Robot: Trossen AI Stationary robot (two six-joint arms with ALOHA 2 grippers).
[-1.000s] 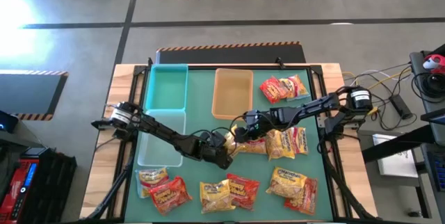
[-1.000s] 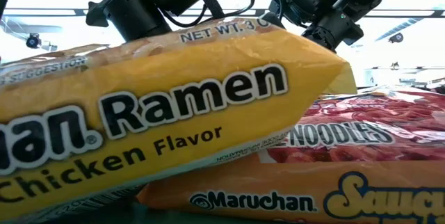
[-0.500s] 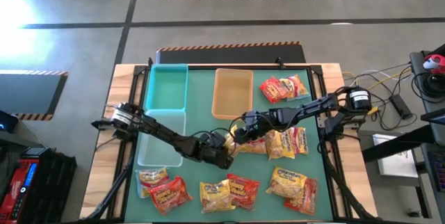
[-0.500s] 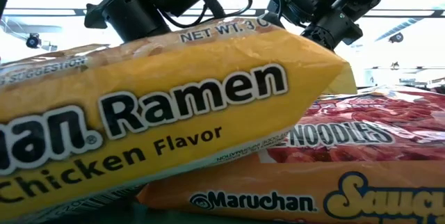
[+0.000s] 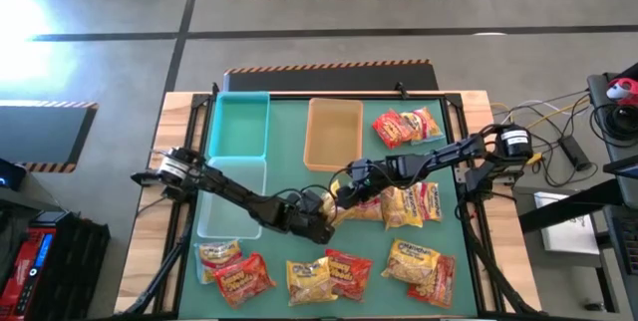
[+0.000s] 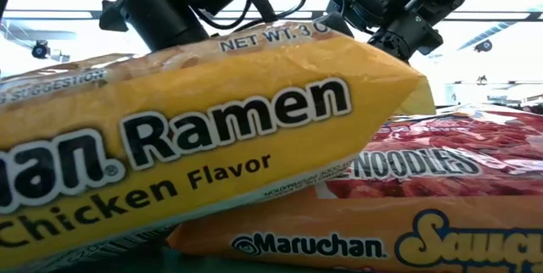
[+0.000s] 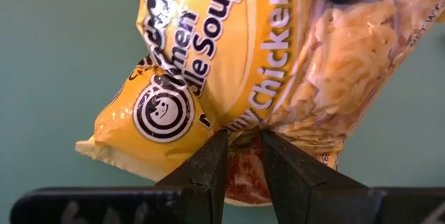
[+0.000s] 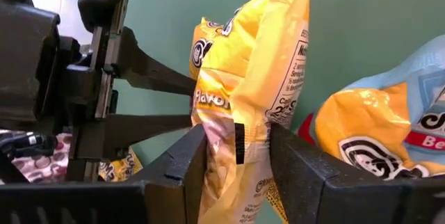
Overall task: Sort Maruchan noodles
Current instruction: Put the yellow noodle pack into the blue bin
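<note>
The green table [image 5: 289,176] has three trays [image 5: 333,132] from 9 to 12 o'clock. Left gripper [image 7: 242,156] and right gripper [image 8: 236,156] both pinch one yellow packet [image 7: 236,57].

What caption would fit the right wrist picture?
Both claws, right and left, pinch one yellow noodle packet above the green table.

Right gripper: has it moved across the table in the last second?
No. In the high view the right gripper has stayed just below the tan tray, closing on the yellow chicken ramen packet.
</note>
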